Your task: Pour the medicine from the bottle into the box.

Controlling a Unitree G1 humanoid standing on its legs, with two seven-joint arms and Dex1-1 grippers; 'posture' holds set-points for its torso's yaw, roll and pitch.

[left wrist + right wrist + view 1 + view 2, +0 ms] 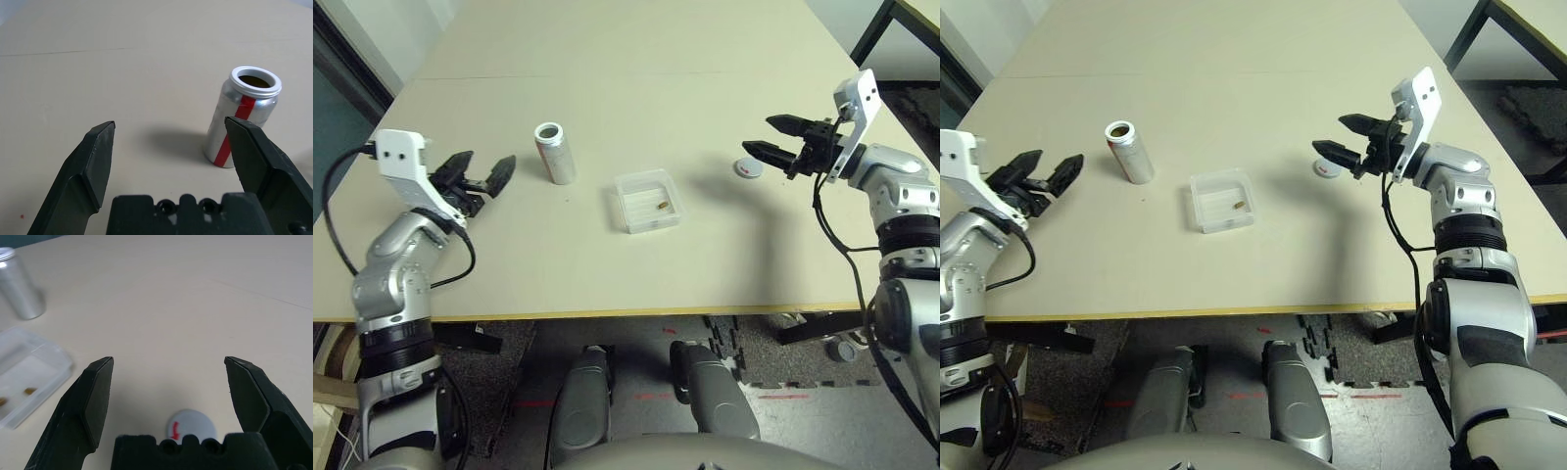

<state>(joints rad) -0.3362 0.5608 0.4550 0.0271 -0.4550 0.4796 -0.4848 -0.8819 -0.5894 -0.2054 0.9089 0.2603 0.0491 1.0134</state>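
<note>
Standing uncapped, cylindrical metal bottle (554, 153) beside translucent square box (648, 201).

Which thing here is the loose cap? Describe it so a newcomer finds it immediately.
Start at the beige table and go to the robot's right side, past the clear box in the middle. The cap lies flat beside the right gripper, whose jaws stand open. It is a small grey disc with a red mark, unlike the upright silver bottle on the left.
</note>
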